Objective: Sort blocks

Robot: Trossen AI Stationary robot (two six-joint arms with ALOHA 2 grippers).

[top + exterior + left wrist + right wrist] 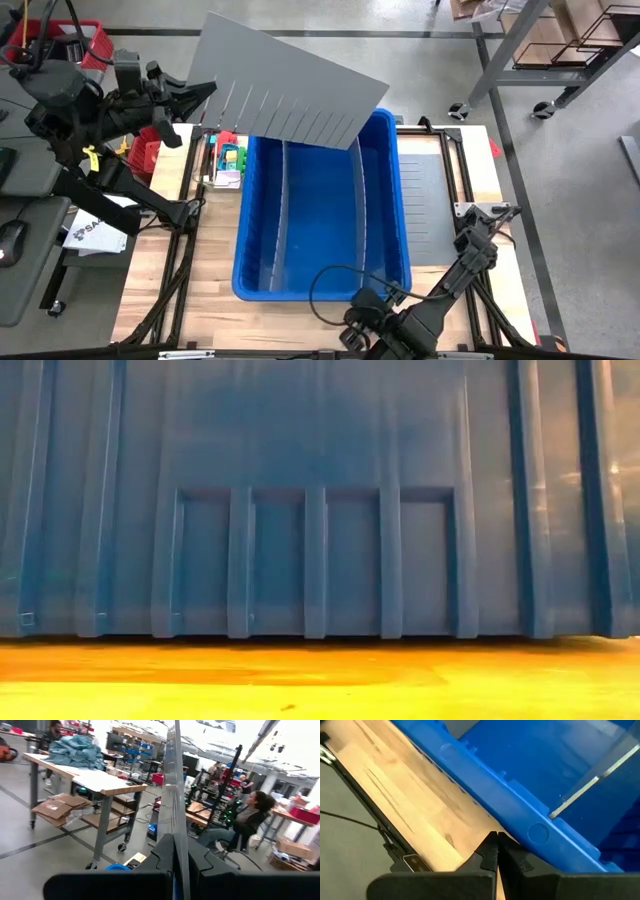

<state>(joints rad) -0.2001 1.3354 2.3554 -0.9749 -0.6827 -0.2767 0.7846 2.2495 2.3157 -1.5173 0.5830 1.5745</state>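
High view: left gripper (196,100) clamped on grey divider panel (285,92); right gripper (362,302) fully closed, empty.

It was a robotics lab or workshop: bare concrete floor (30,835), wheeled metal-legged wooden workbenches (100,782) stacked with flat cardboard pieces (57,807), grey steel shelving racks (560,50), and a seated person (245,822) among further equipment stations.

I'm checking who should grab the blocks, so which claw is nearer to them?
Left. The left claw holds a grey panel just above the blocks; the right claw sits past the bin's opposite end.
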